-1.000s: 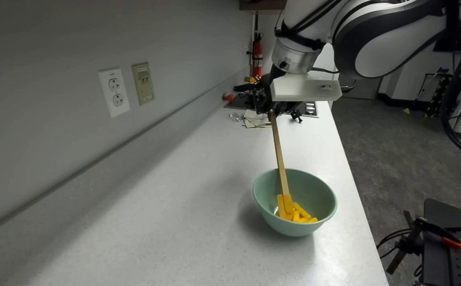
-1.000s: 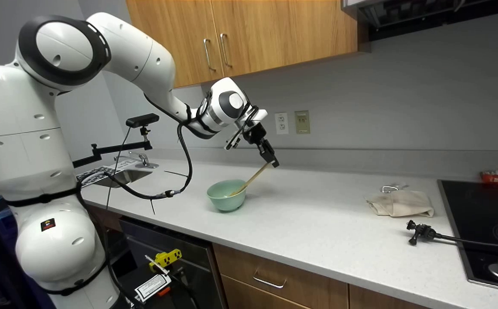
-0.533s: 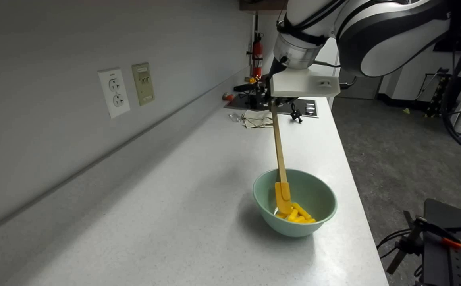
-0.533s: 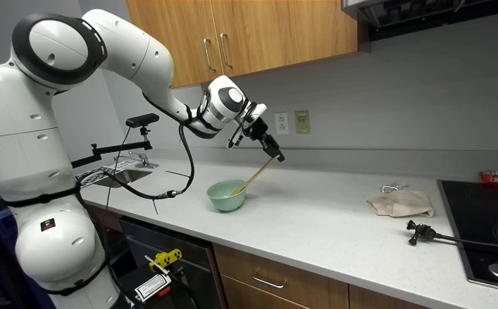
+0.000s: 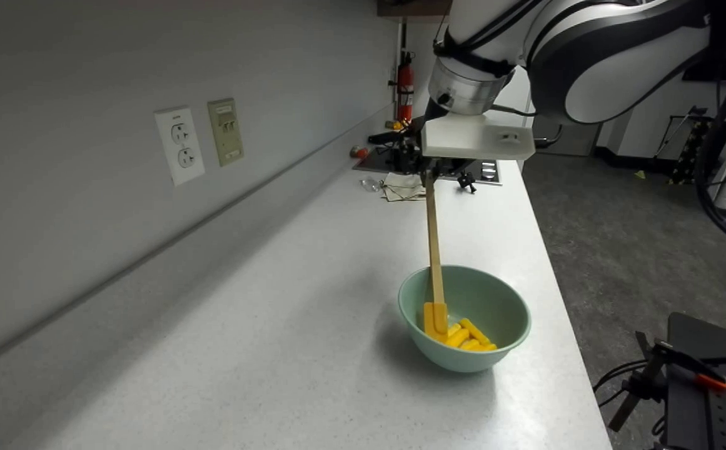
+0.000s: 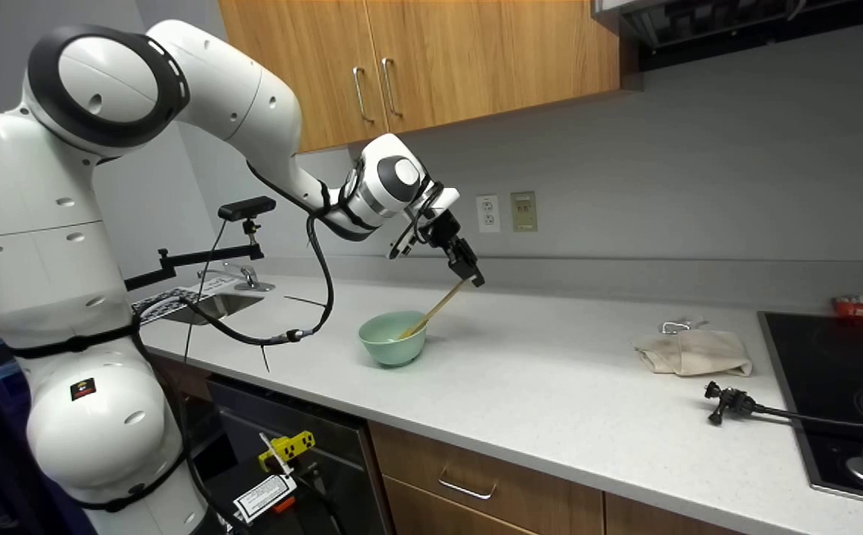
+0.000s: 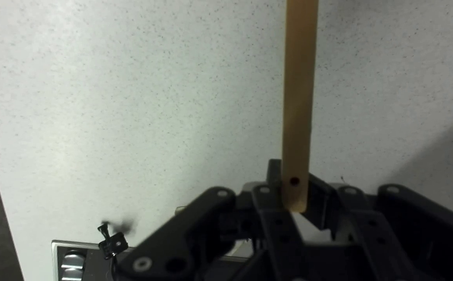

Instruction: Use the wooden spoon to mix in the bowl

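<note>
Wooden spoon [image 5: 434, 256]: sinking, in an exterior view, toward nine o'clock in the bowl [image 5: 491, 303]; fingers [image 7: 320, 199] pinching it; we are probably mixing.

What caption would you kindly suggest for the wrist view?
Black gripper holding a flat tan wooden handle near its holed end, above a speckled white countertop.

No lettering is legible, the white label [image 6: 264, 497] included.
</note>
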Robot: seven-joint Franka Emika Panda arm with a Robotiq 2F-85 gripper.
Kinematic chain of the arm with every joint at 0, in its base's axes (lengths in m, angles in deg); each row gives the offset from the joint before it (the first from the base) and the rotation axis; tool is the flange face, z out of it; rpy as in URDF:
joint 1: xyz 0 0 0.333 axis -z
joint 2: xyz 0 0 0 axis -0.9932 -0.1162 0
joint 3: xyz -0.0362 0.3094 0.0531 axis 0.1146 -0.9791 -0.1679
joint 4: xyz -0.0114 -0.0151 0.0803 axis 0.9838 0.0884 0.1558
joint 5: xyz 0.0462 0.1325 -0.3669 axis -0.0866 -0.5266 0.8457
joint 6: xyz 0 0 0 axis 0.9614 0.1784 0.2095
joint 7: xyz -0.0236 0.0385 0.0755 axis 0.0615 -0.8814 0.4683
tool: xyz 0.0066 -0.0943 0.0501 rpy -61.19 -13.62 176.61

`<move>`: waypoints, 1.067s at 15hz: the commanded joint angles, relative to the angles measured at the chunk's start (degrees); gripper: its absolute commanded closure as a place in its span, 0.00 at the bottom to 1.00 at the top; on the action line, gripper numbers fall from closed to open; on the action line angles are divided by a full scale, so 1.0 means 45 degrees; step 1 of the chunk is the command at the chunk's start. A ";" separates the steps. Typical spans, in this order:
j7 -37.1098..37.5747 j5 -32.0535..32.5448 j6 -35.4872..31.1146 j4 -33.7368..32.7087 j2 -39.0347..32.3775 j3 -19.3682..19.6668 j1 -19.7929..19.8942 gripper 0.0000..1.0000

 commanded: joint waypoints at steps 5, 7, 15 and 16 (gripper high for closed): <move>0.0205 0.1787 0.1139 -0.0085 0.0388 0.0012 -0.0034 0.98; 0.0060 0.1890 0.1494 -0.0104 0.0472 -0.0052 -0.0012 0.98; -0.0023 0.0007 0.0947 -0.0351 0.0133 -0.0158 0.0057 0.98; 0.0128 0.0205 0.0915 -0.0377 0.0142 -0.0129 0.0052 0.98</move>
